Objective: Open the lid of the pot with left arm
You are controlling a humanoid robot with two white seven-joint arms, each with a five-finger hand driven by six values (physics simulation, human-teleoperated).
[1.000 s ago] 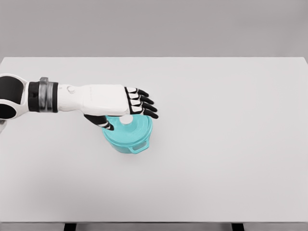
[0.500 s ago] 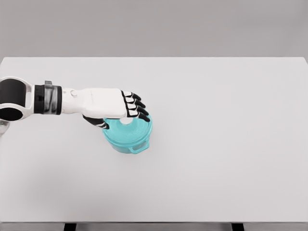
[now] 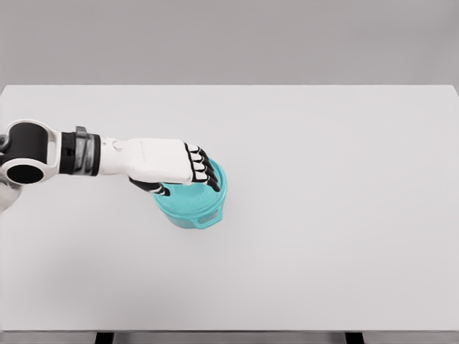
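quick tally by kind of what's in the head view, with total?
Teal pot with lid on: 1
White table: 1
Robot hand, the left hand, fingers curled over the lid's top: 1
Total: 3

Pot [image 3: 192,204] on table [image 3: 323,215], left of middle
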